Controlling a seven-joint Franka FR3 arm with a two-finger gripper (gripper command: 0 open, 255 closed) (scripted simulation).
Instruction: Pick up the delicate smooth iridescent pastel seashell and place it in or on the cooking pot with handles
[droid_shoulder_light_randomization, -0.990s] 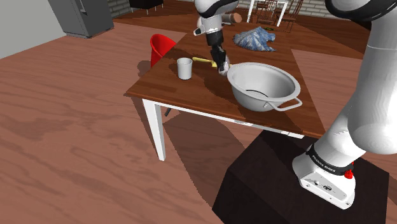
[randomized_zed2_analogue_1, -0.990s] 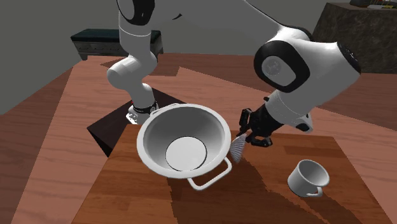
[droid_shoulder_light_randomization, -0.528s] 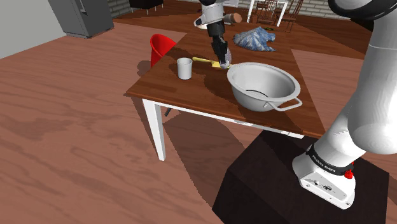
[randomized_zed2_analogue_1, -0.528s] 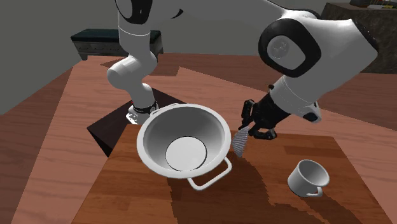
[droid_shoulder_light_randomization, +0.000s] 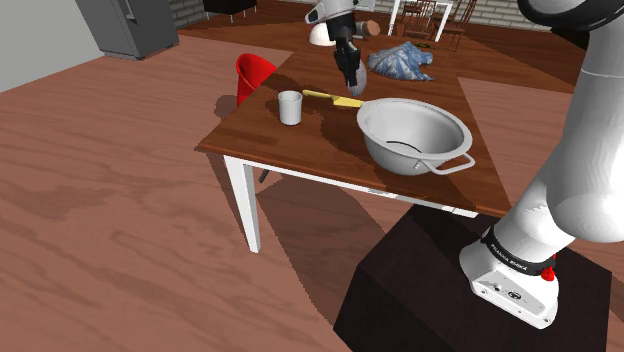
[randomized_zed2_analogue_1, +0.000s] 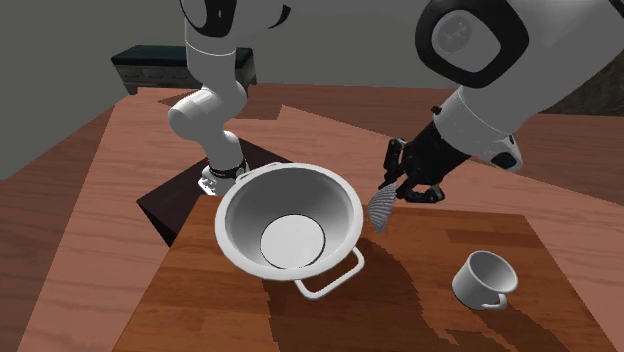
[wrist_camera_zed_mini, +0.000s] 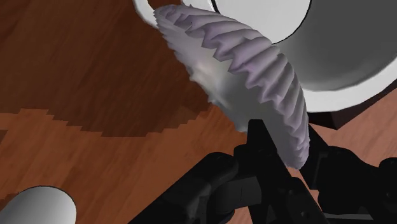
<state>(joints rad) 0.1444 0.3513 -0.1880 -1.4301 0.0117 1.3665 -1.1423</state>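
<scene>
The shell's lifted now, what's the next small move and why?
Probably carry the shell sideways over the pot: the gripper clasps it clear of the table, yet it hangs beside the rim, not above the opening.

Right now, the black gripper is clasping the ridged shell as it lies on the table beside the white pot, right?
Not quite. The gripper clasps the ridged shell beside the white pot, but the shell hangs in the air above the table, not on it; the second exterior view shows this.
</scene>
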